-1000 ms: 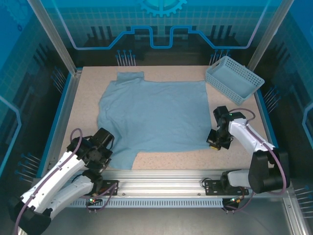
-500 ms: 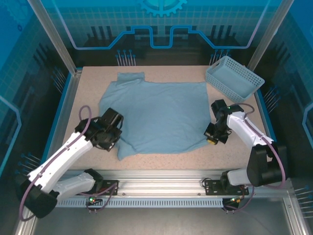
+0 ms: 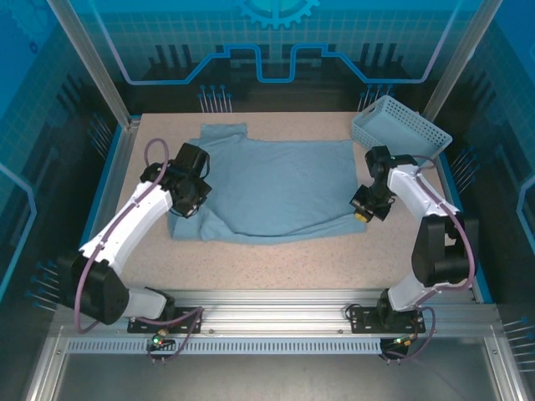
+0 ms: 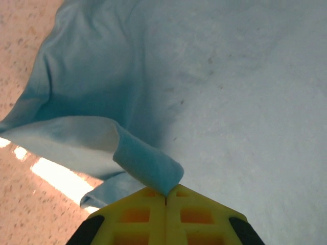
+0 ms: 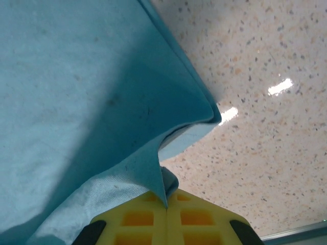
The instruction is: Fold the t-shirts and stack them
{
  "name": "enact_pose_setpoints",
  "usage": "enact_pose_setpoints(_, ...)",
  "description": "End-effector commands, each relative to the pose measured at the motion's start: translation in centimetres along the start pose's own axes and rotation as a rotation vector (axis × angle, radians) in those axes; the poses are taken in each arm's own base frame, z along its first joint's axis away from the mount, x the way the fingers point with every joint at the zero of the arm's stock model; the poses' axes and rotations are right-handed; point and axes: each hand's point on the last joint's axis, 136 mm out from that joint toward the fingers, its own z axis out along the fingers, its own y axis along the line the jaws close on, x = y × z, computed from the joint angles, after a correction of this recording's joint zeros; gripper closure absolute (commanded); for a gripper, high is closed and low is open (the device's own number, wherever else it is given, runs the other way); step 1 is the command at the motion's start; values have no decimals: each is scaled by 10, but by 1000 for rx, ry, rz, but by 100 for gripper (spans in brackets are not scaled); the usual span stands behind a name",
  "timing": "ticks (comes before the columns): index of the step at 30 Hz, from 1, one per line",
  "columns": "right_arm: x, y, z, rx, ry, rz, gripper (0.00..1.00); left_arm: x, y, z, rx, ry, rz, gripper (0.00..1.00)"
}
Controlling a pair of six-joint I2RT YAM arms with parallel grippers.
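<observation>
Speckled tabletop [image 3: 276, 251] is baring along its near edge: left jaws and right jaws, pinched shut on the near sleeve and a hem corner of the t-shirt [image 3: 276, 188], are dragging it rearward, starting the fold.

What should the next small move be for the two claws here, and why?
Probably carry both the sleeve and the corner farther toward the far edge, then lower them. The left claw and right claw are shut on the near sleeve and a near hem corner of the t-shirt, with the cloth doubled over the body, but the fold covers just part of it.
</observation>
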Motion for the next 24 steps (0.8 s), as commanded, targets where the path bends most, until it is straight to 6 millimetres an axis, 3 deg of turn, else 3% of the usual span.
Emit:
enact_pose_setpoints(1, -12, 2, 0, 7, 9, 32, 100, -17, -17, 2, 23, -29, 68, 100)
enact_pose_setpoints(10, -33, 11, 4, 13, 8, 56, 100, -50, -38, 11, 12, -81, 139, 100)
enact_pose_setpoints(24, -56, 28, 6, 15, -5, 70, 100, -77, -66, 32, -6, -90, 227, 100)
